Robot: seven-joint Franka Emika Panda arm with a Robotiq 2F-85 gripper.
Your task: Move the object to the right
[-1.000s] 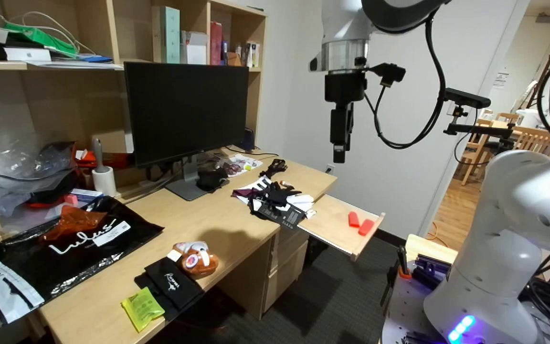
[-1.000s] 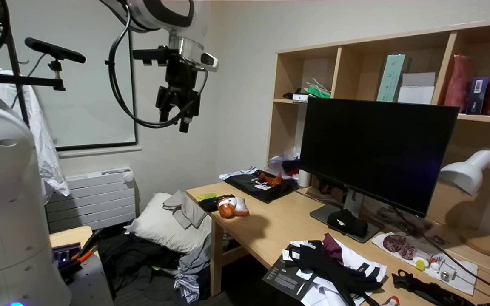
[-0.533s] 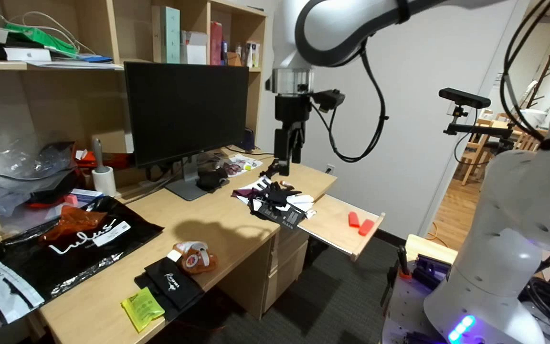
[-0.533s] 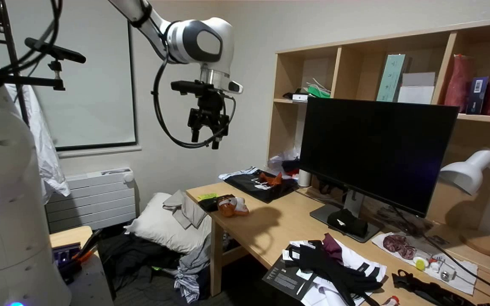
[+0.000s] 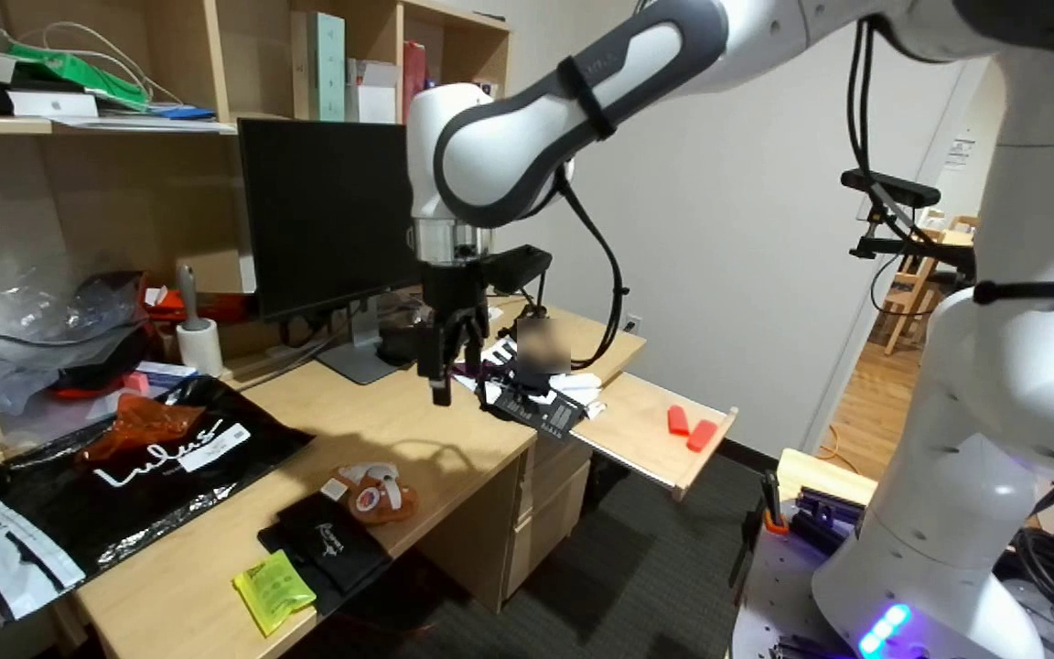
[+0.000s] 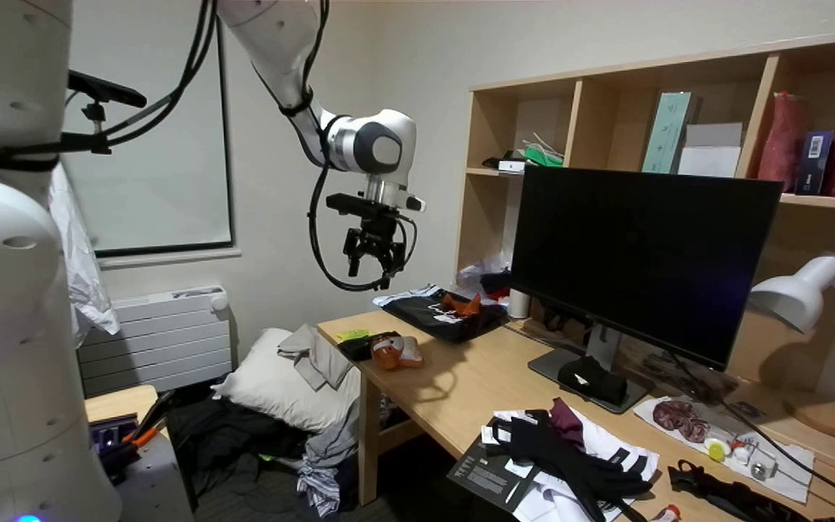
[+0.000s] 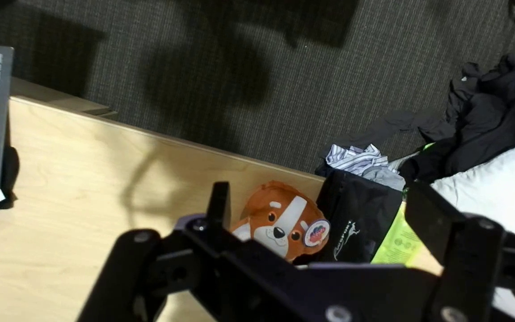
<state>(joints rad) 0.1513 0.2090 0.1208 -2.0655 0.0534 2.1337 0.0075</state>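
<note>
1. Your white robot arm has swung farther over the pale wooden desk since the earlier frame, bringing its black two-finger gripper lower; the orange-brown and white plush dog toy has stayed where it was.
2. In an exterior view you see that toy lying by the desk's front edge, just beside a black fabric pouch with white print. Next to the pouch is a shiny yellow packet. Your gripper points down, higher than the toy and well apart from it, its fingers parted.
3. In an exterior view the toy rests toward the left end of the desk, with a black plastic bag with white lettering behind it. A wide black monitor stands farther along, then a white desk lamp.
4. In the wrist view your fingers are spread wide. You see the toy face up beyond the gap, nearer the finger at picture left, bearing a round label. The pouch lies beside it, and the finger at picture right partly hides the packet.
</note>
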